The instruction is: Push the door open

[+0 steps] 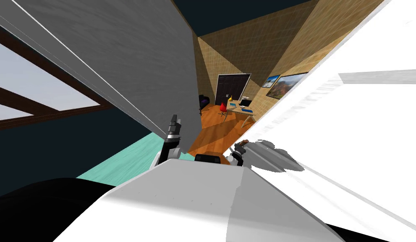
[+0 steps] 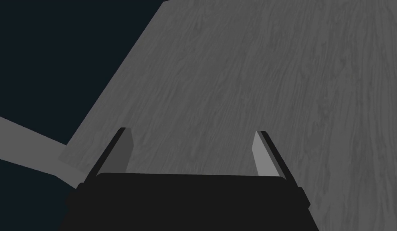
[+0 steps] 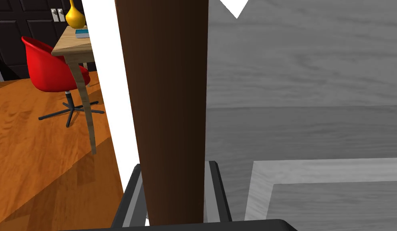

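Now the biggest thing is the tall panelled door [image 1: 354, 134], washed white from the head and grey wood-grained up close. It slants along the right side, with a gap open at its left. Across that gap, on the left, stands a broad grey wood-grained panel [image 1: 119, 63]. Between the two, an orange wooden floor [image 1: 211, 134] runs to the far room. There a light wooden desk [image 1: 242, 111] on splayed legs stands with a red shell chair [image 1: 223, 108] on a black star base just beside it to the left. The door's dark brown bar handle stands upright on its face, near the gap. The right gripper [image 3: 175, 165] has this handle between its fingers: one blade stands each side of it, jaws narrow. The left gripper [image 1: 174, 125] is raised close to the grey panel, its fingers [image 2: 265, 154] spread wide and pointing at the panel's face; whether they touch it I cannot tell. Smallest, a yellow vase [image 3: 74, 16] sits on the desk.
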### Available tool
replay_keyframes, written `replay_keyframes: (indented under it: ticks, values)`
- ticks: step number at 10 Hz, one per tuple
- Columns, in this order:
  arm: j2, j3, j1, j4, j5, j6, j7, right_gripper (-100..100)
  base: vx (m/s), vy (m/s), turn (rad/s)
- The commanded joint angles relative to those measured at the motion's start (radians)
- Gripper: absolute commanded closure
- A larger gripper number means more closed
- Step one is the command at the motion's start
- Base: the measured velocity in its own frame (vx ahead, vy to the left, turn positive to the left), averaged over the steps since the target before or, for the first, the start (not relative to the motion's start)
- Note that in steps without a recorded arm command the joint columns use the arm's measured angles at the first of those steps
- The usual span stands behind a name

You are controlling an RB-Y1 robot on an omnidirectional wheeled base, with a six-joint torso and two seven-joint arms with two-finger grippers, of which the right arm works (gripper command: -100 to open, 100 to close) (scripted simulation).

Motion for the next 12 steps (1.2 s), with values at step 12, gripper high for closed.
replay_keyframes:
  ticks: [12]
  values:
    - [-0.011,-0.109,0.017,-0.006,-0.071,-0.02,0.031,100,0.174,-0.04,-0.045]
